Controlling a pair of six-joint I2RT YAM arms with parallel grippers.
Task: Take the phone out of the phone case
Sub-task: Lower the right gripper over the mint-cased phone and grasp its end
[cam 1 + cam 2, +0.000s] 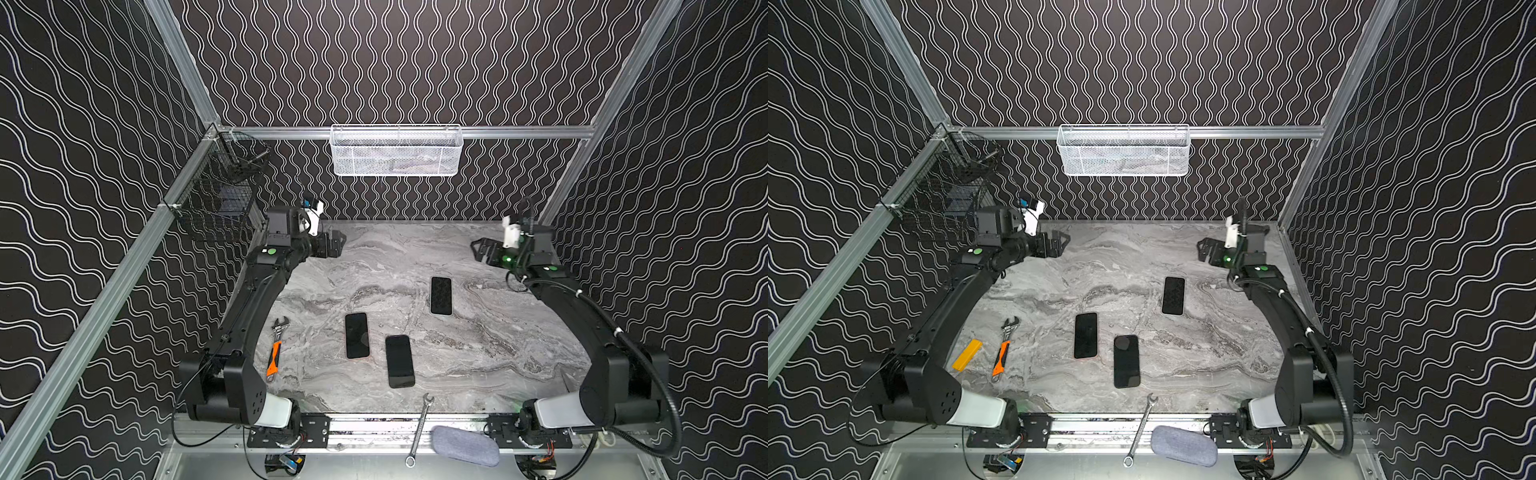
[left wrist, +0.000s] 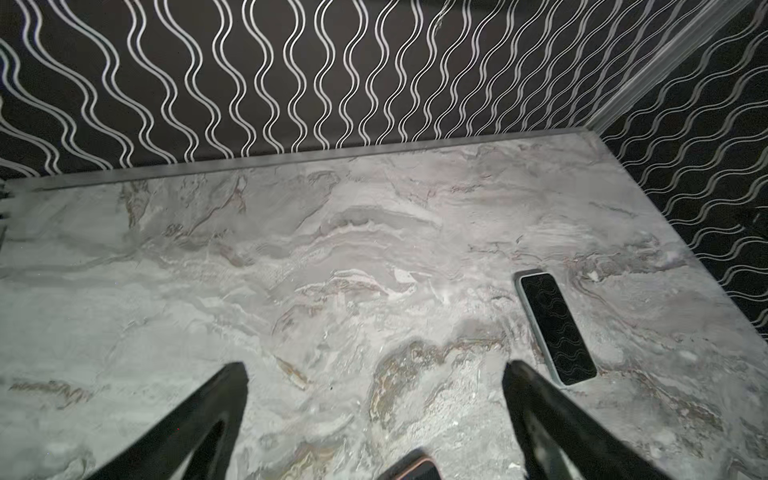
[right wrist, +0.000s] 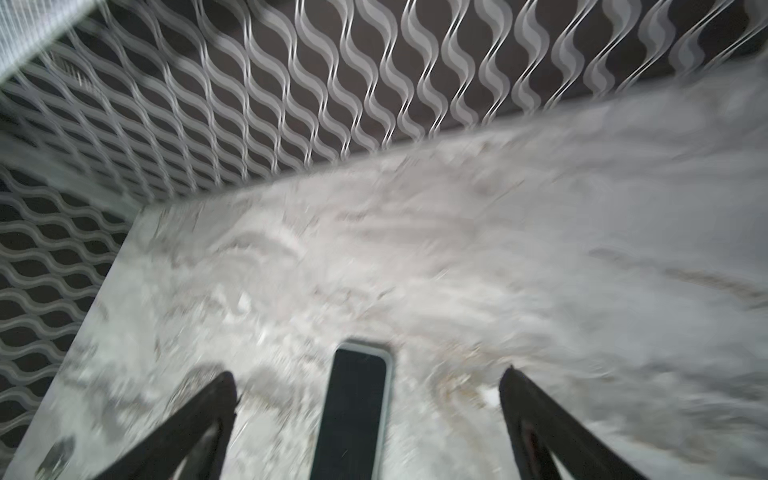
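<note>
Fingers (image 2: pixel 208 415) of the left gripper (image 1: pixel 340 245) and right gripper (image 1: pixel 478 250) stand apart, empty. A pale-cased phone (image 1: pixel 441 295) lies flat on the marble surface (image 1: pixel 498 332).

The phone (image 1: pixel 441 295) lies flat on the worktop (image 1: pixel 415 257), dark screen up, mirroring the wavy wall lines. A thin pale rim, probably its phone case (image 2: pixel 527 274), runs round its edge, so the phone is seated inside. In the blurred right wrist view it lies lengthwise between the spread right fingers (image 3: pixel 208 403), touching neither. It lies just outside the left fingers (image 2: pixel 536 399).
</note>
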